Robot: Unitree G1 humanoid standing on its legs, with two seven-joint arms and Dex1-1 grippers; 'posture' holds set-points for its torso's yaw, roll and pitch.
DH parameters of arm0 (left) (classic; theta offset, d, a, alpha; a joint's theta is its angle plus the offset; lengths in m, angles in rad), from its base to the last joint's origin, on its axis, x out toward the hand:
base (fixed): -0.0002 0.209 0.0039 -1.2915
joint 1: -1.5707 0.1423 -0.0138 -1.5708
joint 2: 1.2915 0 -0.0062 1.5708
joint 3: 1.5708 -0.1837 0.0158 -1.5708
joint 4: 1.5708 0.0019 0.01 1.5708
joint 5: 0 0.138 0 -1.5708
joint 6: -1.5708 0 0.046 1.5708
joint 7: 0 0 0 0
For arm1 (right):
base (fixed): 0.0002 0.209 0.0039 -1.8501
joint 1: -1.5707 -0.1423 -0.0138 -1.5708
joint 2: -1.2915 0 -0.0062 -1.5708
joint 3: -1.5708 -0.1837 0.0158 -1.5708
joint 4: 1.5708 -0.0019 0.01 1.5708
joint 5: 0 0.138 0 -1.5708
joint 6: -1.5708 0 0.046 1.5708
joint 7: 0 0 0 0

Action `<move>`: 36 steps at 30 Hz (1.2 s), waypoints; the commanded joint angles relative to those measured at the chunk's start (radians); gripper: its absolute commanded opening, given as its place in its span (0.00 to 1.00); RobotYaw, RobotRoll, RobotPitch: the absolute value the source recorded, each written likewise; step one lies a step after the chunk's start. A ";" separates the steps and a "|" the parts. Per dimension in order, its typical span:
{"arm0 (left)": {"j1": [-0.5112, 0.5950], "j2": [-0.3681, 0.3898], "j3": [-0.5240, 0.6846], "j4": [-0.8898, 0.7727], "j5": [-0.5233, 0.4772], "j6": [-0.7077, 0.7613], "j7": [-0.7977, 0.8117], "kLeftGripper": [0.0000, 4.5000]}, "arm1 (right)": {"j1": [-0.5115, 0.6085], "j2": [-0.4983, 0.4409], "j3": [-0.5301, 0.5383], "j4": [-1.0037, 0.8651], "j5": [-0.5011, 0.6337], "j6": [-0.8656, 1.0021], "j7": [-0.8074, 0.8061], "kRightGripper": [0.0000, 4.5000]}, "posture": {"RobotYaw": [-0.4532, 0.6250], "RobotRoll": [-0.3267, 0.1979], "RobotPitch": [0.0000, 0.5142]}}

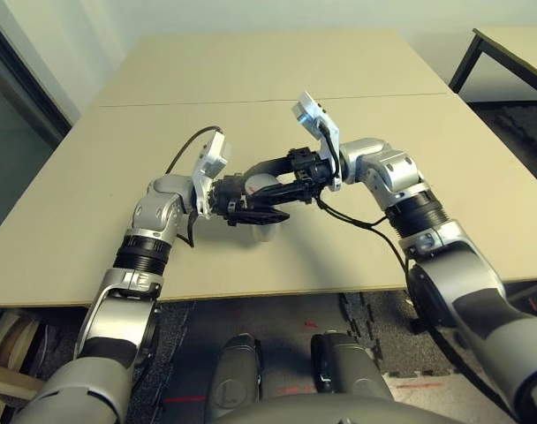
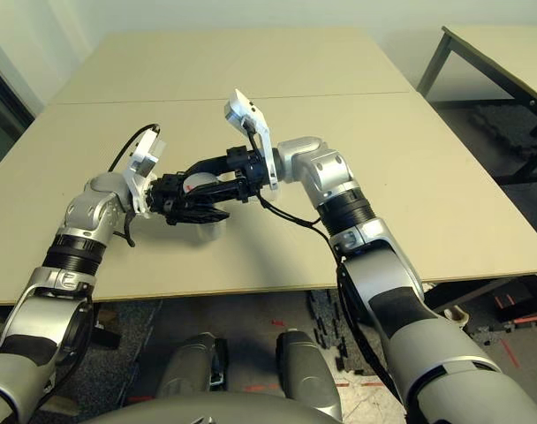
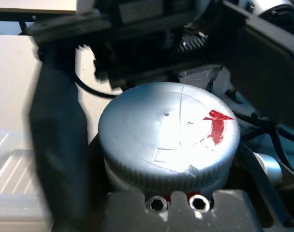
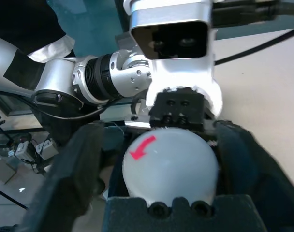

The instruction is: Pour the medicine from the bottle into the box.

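The silvery-grey bottle (image 1: 258, 187) with its red band is held upright above the table's front middle, between my two grippers, which meet tip to tip. My left gripper (image 1: 264, 203) is shut on it; the ridged round cap (image 3: 169, 133) with a red mark faces up. My right gripper's fingers are around the same cap end (image 4: 170, 164), whose smooth round face carries the red arrow. The clear box (image 1: 265, 233) sits on the table right below the grippers, and one corner of the box (image 3: 9, 169) shows beside the left fingers. The medicine is hidden.
The beige table (image 1: 277, 97) stretches wide and bare beyond the arms, with a seam (image 1: 162, 104) across it. A second table with black legs (image 1: 516, 44) stands at the far right. The front edge (image 1: 277, 296) lies close below the box.
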 commanded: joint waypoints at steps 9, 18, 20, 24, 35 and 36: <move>0.045 0.042 0.005 -0.071 -0.038 0.032 0.012 0.62 | -0.016 -0.038 -0.041 0.005 0.004 -0.021 -0.014 1.00 | 0.38 0.62 0.10; 0.040 0.036 0.000 -0.070 -0.044 0.027 0.031 0.62 | 0.010 -0.015 -0.020 -0.053 0.015 0.005 -0.009 1.00 | 0.38 0.62 0.10; 0.035 0.035 0.001 -0.063 -0.042 0.022 0.035 0.62 | 0.020 -0.012 -0.014 -0.072 0.017 0.014 -0.008 1.00 | 0.38 0.62 0.10; 0.028 0.033 0.004 -0.054 -0.040 0.014 0.043 0.62 | 0.038 -0.009 -0.003 -0.104 0.015 0.024 -0.013 1.00 | 0.38 0.62 0.10; 0.030 0.015 -0.001 -0.069 -0.047 0.006 0.051 0.62 | 0.023 0.031 0.017 -0.041 -0.031 -0.052 -0.056 1.00 | 0.39 0.62 0.10; 0.030 0.014 -0.001 -0.070 -0.047 0.006 0.051 0.62 | 0.019 0.036 0.017 -0.029 -0.036 -0.061 -0.058 1.00 | 0.39 0.62 0.10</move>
